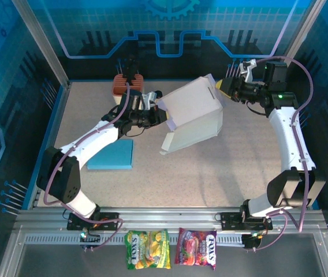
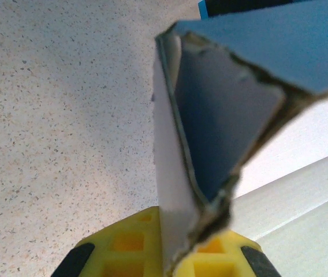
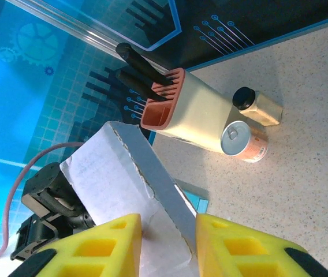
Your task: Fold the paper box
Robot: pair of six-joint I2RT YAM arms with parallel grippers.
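One-sided hold. The speckled table [image 1: 239, 173] is flat, with a blue pad [image 1: 113, 154] lower left of centre and a knife block [image 1: 122, 84] upper left. The paper box [image 1: 193, 112] is at centre-top, tilted, with its long axis running lower left to upper right between the arms. Left gripper [image 2: 178, 257] is clamped on the left flap. Right gripper [image 3: 168, 242] is part open across the upper-right wall. Neither arm is nearer, so I'd fold inward.

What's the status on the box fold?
Left gripper shut on a flap of the box. Right gripper straddles another flap, grip unclear. The box sits tilted, flaps open. Blue pad lies apart.
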